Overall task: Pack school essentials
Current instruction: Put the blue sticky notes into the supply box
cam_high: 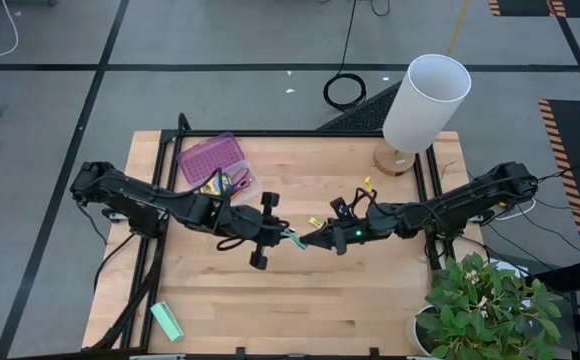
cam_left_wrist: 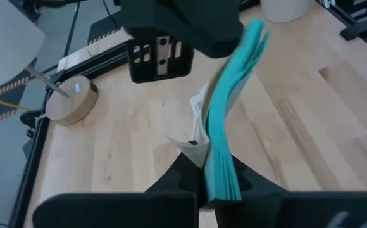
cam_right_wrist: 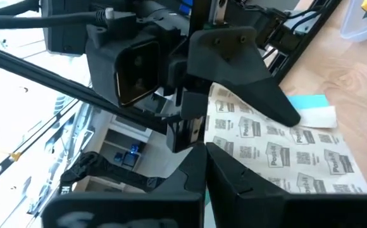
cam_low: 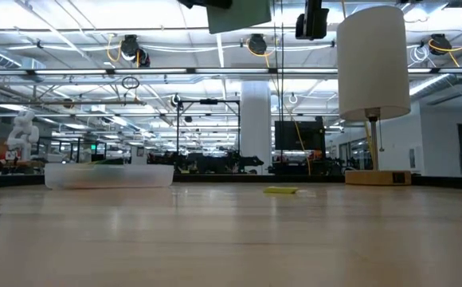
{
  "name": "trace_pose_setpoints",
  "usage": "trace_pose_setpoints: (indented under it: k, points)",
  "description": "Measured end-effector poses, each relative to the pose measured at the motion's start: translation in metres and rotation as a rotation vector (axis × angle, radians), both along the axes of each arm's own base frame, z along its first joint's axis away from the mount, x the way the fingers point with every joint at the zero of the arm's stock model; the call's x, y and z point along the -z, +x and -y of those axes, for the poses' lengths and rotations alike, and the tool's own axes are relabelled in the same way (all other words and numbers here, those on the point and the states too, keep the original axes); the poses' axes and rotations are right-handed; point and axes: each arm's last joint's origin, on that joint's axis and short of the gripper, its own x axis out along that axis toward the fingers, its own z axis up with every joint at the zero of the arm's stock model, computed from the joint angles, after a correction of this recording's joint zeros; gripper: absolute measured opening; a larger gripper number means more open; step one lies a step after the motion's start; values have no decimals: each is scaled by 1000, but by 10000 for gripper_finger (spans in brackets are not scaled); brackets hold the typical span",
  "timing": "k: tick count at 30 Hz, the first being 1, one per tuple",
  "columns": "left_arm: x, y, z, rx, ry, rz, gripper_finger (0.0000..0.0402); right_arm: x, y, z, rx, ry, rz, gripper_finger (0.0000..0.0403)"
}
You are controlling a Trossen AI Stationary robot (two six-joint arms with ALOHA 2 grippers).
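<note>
Handover risk above the tabletop

Left gripper (cam_high: 282, 236), right of the purple-lidded box (cam_high: 213, 162), pinches the cyan sticky-note pad (cam_left_wrist: 224, 133) by one edge. Right gripper (cam_high: 312, 238), left of the lamp (cam_high: 422, 105), clamps its printed backing sheet (cam_right_wrist: 285, 152). Pulling apart could peel the sheet or drop the pad.
</note>
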Motion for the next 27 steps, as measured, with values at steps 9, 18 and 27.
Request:
trace_pose_setpoints:
  k: [9, 18, 27]
  points:
    - [2, 0, -5, -65, -58, -16, 14, 0, 0, 0, -13, -13, 2, 0]
    - [5, -3, -4, -118, -129, -51, 11, 0, 0, -1, -36, -68, 12, 0]
    - [4, -5, 6, -60, -90, -50, 10, -28, -24, -8, -44, -486, 164, 80]
